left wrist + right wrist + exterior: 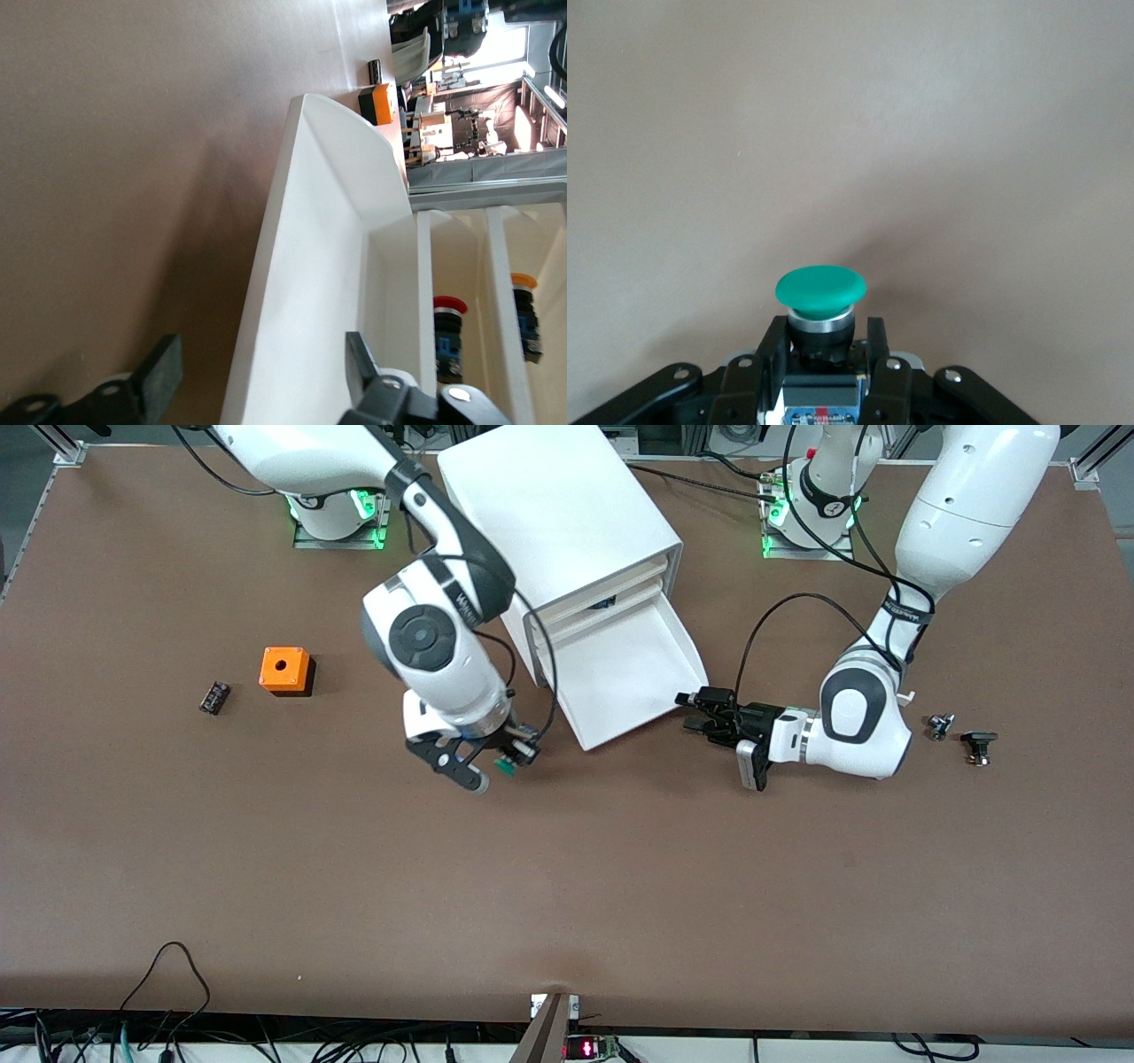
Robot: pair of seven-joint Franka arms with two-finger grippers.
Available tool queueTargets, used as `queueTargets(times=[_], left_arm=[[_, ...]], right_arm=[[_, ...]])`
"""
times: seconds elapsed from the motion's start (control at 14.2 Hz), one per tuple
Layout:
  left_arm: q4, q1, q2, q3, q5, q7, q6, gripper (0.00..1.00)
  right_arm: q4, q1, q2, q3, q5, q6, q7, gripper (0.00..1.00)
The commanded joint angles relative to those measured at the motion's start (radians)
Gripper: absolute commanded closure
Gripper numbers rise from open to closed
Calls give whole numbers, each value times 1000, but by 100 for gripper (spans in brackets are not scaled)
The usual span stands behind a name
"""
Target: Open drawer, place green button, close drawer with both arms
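Drawer point(633, 677) stands pulled out – left gripper point(700, 713) spread wide astride its front corner, right gripper point(496, 766) clamping the green button point(507, 766) above the table point(567, 886).

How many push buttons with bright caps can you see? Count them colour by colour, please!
green-capped button: 1
red-capped button: 1
orange-capped button: 1
Total: 3
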Motion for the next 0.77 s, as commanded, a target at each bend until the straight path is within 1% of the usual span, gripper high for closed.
queueTargets(times=[0.0, 0.14, 0.28, 0.35, 0.49, 0.63, 0.7], left_arm=[[152, 23, -22, 22, 193, -215, -162, 0], [291, 25, -22, 22, 314, -419, -286, 0], [393, 25, -22, 22, 410, -542, -360, 0], [428, 27, -31, 22, 454, -588, -389, 0], [463, 25, -69, 21, 539, -702, -405, 0], [467, 8, -129, 3, 658, -837, -407, 0], [470, -6, -152, -2, 728, -871, -407, 0]], right_arm=[[19, 75, 2, -13, -36, -21, 163, 100], [28, 126, 6, -11, -50, -21, 271, 100], [40, 167, 14, -13, -51, -16, 377, 100], [51, 190, 22, -13, -51, -13, 427, 100], [71, 226, 51, -14, -57, -1, 524, 100], [75, 256, 75, -16, -60, 43, 581, 100], [75, 260, 88, -17, -60, 62, 615, 100]])
